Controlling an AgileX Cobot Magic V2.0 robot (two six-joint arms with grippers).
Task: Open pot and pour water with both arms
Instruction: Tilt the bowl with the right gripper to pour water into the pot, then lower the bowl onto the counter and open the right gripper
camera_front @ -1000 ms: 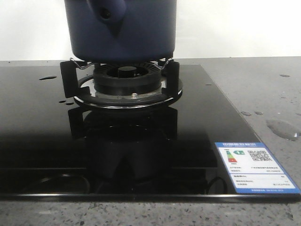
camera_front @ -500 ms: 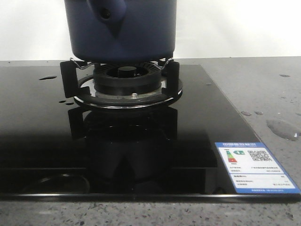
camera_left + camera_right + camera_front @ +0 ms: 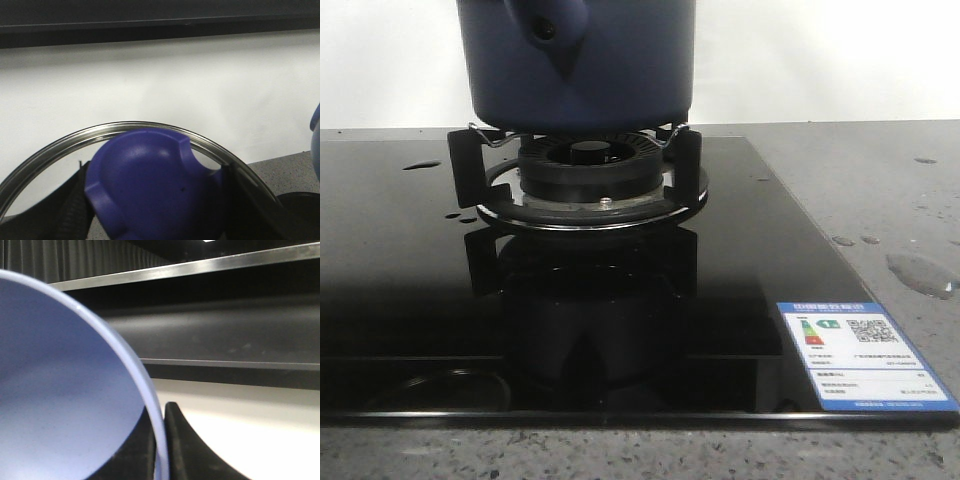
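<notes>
The dark navy pot (image 3: pixel 575 70) stands on the gas burner (image 3: pixel 585 165), its handle stub with a round hole (image 3: pixel 546 28) facing the camera; its top is cut off by the frame. Neither gripper appears in the front view. My left gripper (image 3: pixel 155 200) is shut on the blue knob (image 3: pixel 150 180) of a lid with a steel rim (image 3: pixel 125 126), held up before a white wall. My right gripper (image 3: pixel 161 450) is shut on the rim of a lighter-blue bowl (image 3: pixel 60 390). Water shows as a puddle (image 3: pixel 920 272) on the counter and as drops (image 3: pixel 420 165) on the hob.
The black glass hob (image 3: pixel 410 300) fills the table's middle, with an energy label (image 3: pixel 860 355) at its front right corner. Grey speckled counter (image 3: pixel 880 180) lies to the right. A blue edge (image 3: pixel 316 145) shows at the side of the left wrist view.
</notes>
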